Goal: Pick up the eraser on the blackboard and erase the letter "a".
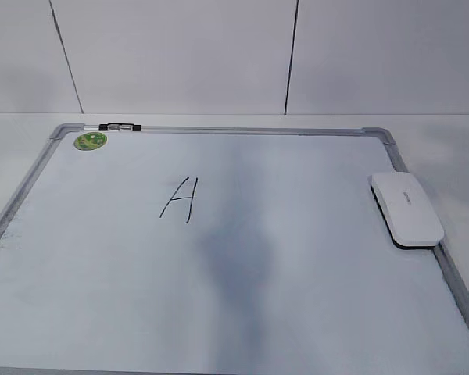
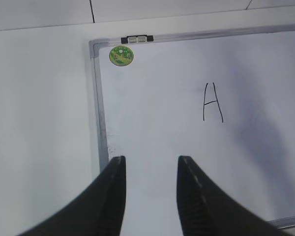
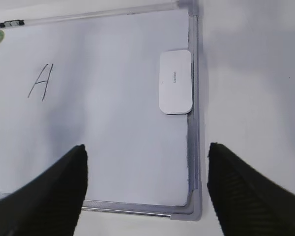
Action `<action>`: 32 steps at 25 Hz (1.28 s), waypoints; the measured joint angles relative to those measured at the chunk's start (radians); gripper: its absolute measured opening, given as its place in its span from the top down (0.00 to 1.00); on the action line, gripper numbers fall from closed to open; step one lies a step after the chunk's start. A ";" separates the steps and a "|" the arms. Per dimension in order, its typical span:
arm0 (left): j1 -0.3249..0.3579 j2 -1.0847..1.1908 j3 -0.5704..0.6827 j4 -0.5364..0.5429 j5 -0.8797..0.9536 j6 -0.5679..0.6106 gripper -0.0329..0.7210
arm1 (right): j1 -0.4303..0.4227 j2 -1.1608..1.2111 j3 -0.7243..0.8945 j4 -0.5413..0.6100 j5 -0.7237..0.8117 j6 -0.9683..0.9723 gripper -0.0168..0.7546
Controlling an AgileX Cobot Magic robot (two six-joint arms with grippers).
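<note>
The blackboard is a white board in a grey frame, lying flat. The eraser, a flat white block, lies on the board's right edge; it also shows in the right wrist view. The only writing I see is a tall angular capital "A", left of the middle; no small lowercase "a" shows. My left gripper is open and empty above the board's left part, with the "A" ahead to its right. My right gripper is wide open and empty above the board's near right corner, short of the eraser. Neither gripper shows in the exterior view.
A green round sticker sits in the board's far left corner. A small black and white clip sits on the far frame rail. The board lies on a white table with a white wall behind. A faint grey shadow crosses the board's middle.
</note>
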State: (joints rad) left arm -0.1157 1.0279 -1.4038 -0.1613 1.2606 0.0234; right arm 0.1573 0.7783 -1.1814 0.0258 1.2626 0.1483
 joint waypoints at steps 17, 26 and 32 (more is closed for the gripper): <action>-0.023 -0.514 0.343 -0.051 0.017 -0.023 0.60 | 0.002 -0.375 0.231 0.036 0.010 0.006 0.23; -0.029 -0.681 0.502 -0.049 0.018 -0.023 0.60 | 0.002 -0.527 0.363 0.038 0.014 -0.035 0.23; -0.032 -0.783 0.640 -0.029 0.020 -0.023 0.60 | 0.002 -0.610 0.456 0.034 0.014 -0.082 0.22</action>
State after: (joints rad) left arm -0.1474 0.2446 -0.7640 -0.1902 1.2801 0.0000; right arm 0.1598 0.1679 -0.7250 0.0593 1.2763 0.0660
